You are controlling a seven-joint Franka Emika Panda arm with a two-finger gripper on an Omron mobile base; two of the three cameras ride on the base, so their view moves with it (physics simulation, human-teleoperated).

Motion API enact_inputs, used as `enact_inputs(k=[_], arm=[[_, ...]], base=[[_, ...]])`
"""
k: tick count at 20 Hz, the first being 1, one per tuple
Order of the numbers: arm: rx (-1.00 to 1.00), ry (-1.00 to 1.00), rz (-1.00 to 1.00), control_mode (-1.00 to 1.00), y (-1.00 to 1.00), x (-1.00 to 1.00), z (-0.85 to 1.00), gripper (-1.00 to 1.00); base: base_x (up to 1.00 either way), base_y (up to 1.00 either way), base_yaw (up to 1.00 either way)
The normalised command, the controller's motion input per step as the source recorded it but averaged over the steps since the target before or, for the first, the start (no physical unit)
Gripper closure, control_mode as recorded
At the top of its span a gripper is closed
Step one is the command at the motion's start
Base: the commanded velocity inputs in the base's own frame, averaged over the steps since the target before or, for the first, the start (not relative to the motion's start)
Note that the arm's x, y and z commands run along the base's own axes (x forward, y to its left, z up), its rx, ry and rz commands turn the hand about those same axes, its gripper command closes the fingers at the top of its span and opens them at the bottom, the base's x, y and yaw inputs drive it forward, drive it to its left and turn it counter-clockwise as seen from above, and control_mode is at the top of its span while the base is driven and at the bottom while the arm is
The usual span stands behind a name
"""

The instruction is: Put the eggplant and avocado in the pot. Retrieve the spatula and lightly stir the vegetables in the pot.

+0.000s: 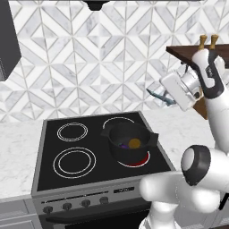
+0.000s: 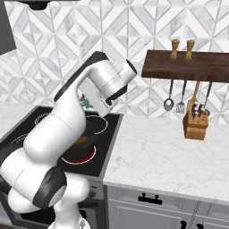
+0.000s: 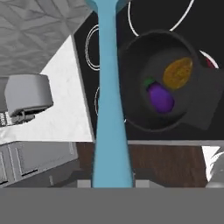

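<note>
The black pot [image 1: 129, 142] stands on the stove's front right burner. Inside it lie the purple eggplant [image 3: 161, 98] and the yellow-orange avocado [image 3: 177, 73], touching side by side; both also show as the eggplant [image 1: 123, 145] and the avocado [image 1: 134, 143] in the left base view. My gripper [image 1: 167, 96] hangs in the air up and to the right of the pot, shut on the light blue spatula [image 3: 110, 96]. The spatula's teal end [image 1: 156, 94] sticks out to the left of the hand. In the hand view its long shaft runs up the middle, left of the pot [image 3: 168, 83].
A red glowing burner ring [image 1: 139, 160] shows under the pot on the black stove [image 1: 67, 134]. To the right is a marble counter [image 2: 165, 152], a knife block [image 2: 196, 123], and a wooden shelf [image 2: 188, 66] with a hanging ladle [image 2: 168, 103] and other utensils.
</note>
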Motion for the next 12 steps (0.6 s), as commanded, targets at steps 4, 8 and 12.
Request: enact_inputs(k=[4, 8, 12], arm=[[0.43, 0.42, 0.00, -1.00, 0.69, 0.00, -0.33, 1.00], [0.19, 0.25, -0.19, -1.00, 0.58, -0.09, -0.01, 1.00], [0.01, 0.32, -0.41, -1.00, 0.55, 0.00, -0.16, 1.00]], base=[[0.00, 0.00, 0.00], [0.00, 0.00, 0.00], [0.00, 0.00, 0.00]])
